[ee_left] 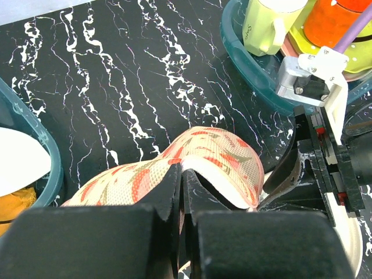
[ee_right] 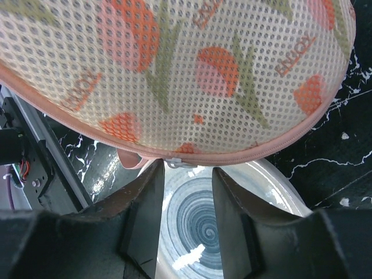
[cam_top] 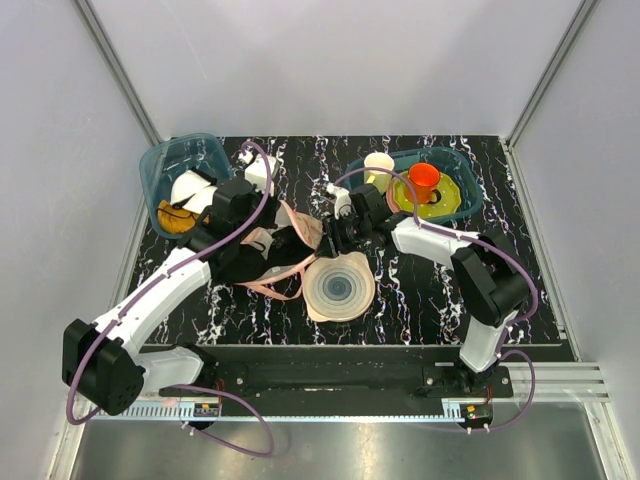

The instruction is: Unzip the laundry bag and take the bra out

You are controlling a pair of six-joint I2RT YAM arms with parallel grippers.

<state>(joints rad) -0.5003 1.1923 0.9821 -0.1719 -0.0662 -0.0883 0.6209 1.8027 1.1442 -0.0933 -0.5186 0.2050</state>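
Observation:
The laundry bag (cam_top: pixel 300 228) is a beige mesh pouch with red and green motifs and pink trim, held up off the black table mid-scene. My left gripper (ee_left: pixel 182 181) is shut on a fold of the bag's edge (ee_left: pixel 215 152). My right gripper (ee_right: pixel 185 174) is open just under the bag's pink zipper seam (ee_right: pixel 174 70). The small pale zipper pull (ee_right: pixel 177 162) sits between its fingertips, not pinched. The bag's own pale pink strap loops below the left gripper, attached to the trim.
A round pale ringed plate (cam_top: pixel 340 286) lies under the right gripper (ee_right: pixel 200 224). A teal bin (cam_top: pixel 170 160) at back left holds white domed pieces and orange cloth. A second teal bin (cam_top: pixel 462 185) at back right holds cups and a yellow dish.

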